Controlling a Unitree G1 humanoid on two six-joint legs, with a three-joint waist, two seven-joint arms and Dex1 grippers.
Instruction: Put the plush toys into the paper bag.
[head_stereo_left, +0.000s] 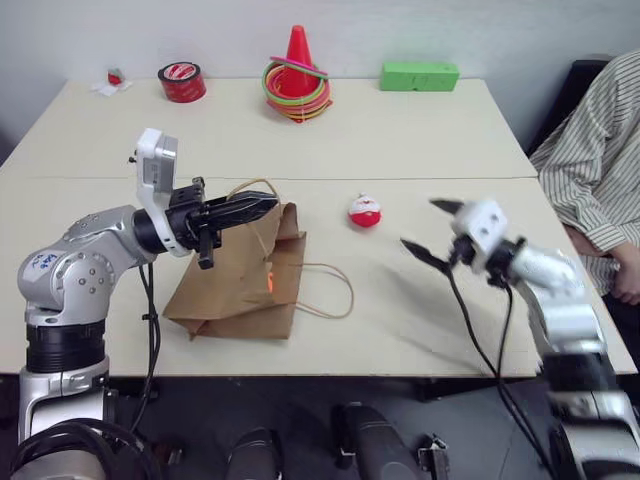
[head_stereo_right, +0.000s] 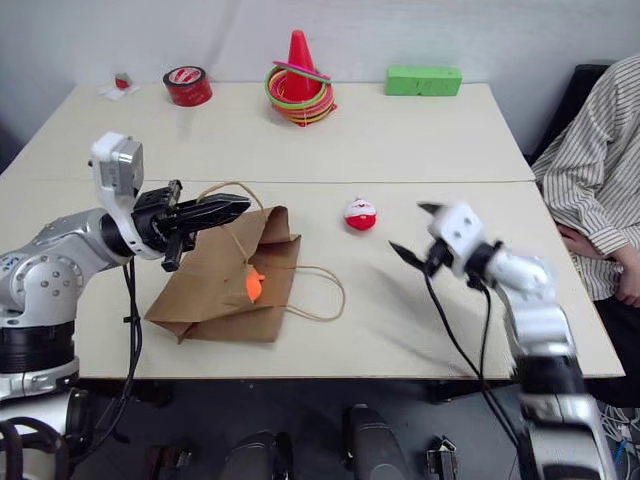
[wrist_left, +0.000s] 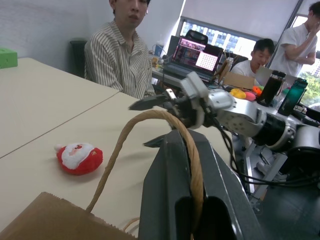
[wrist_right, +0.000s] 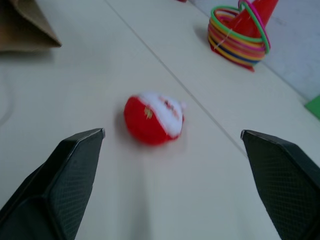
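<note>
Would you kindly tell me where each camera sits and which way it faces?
Head views: look down over the table; both arms show, left gripper shut on the paper bag handle.
Left wrist view: looks along its fingers across the table toward the open right gripper and seated people.
Right wrist view: looks between its spread fingers at the red toy.
All views share the red toy.

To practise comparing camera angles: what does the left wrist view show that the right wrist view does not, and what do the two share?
Left wrist view alone: the twisted paper loop handle pinched in the shut left gripper, the open right gripper, and a person in a striped shirt.
Right wrist view alone: the red cone ringed with coloured hoops.
Both: the round red-and-white plush toy lying on the beige table, and an edge of the brown paper bag.
</note>
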